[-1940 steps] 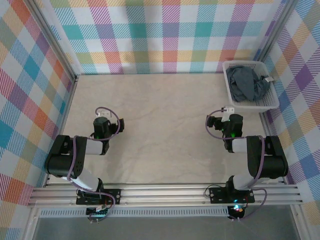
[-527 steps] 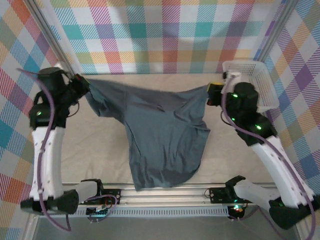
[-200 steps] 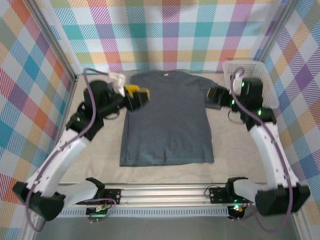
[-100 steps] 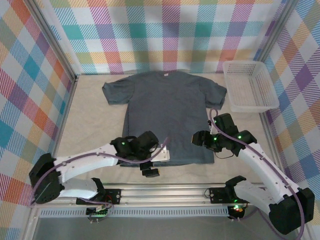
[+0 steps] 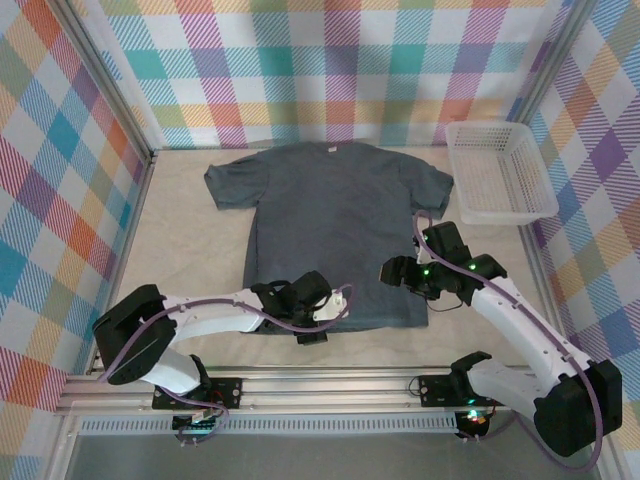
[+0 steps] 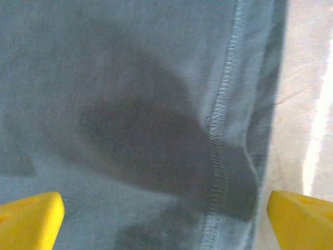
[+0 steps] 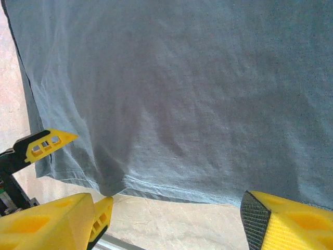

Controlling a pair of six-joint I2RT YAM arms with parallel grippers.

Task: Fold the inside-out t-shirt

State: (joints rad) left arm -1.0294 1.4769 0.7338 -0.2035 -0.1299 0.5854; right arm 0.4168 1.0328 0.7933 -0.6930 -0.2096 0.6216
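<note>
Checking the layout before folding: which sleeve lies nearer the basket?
The sleeve on the right arm's side: it nearly reaches the basket rim, while the other sleeve lies on the left arm's side, far from it.

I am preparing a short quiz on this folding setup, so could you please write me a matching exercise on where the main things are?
Things:
1. t-shirt
2. white basket
3. left gripper
4. right gripper

Places or states:
A. open, over the shirt's lower right corner
B. spread flat, collar towards the far wall
C. standing in the far right corner
D. open, over the middle of the bottom hem

Pairs: 1-B, 2-C, 3-D, 4-A
</note>
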